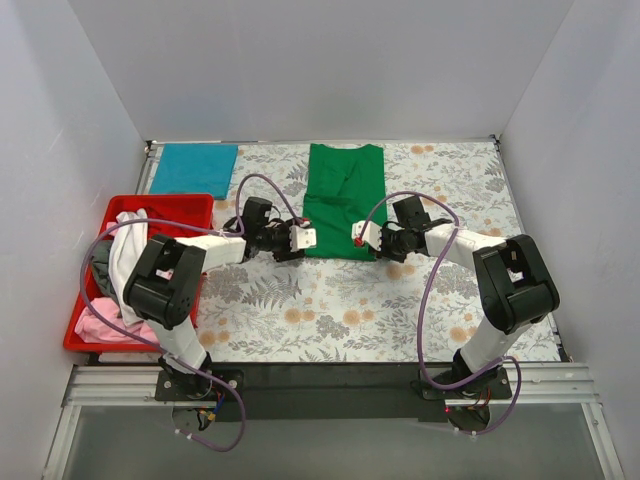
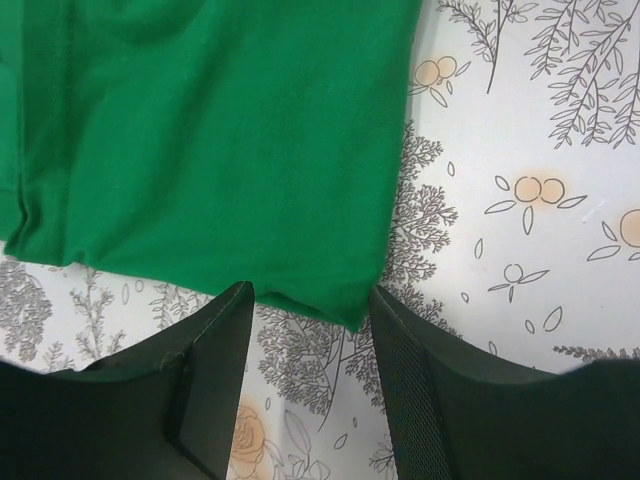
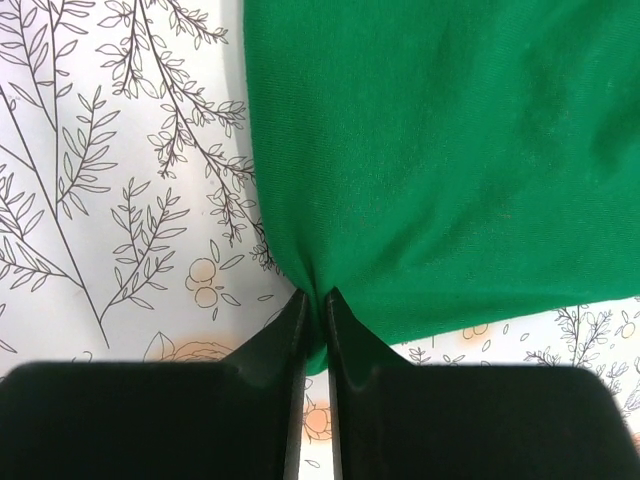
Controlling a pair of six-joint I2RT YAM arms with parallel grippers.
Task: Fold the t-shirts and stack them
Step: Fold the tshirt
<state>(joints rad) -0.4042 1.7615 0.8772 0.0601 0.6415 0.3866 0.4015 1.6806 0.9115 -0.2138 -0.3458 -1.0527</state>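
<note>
The green shirt (image 1: 345, 190) is laid flat on the cloth (image 1: 300, 310). Its near right corner is pinched by the right gripper (image 3: 315, 300). The left gripper (image 2: 310, 300) is spread around the left corner, probably so both can be lifted together.

No legible text (none anywhere)

We logged the table (image 1: 330, 378) as covered by a grey floral-print cloth (image 1: 400, 300). A green t-shirt (image 1: 345, 195) lay flat on the cloth, folded into a long strip running from the far edge toward the middle. A teal-blue t-shirt (image 1: 195, 170) lay folded at the far left corner. A red tray (image 1: 170, 205) sat along the left edge, just nearer than the teal-blue shirt.
</note>
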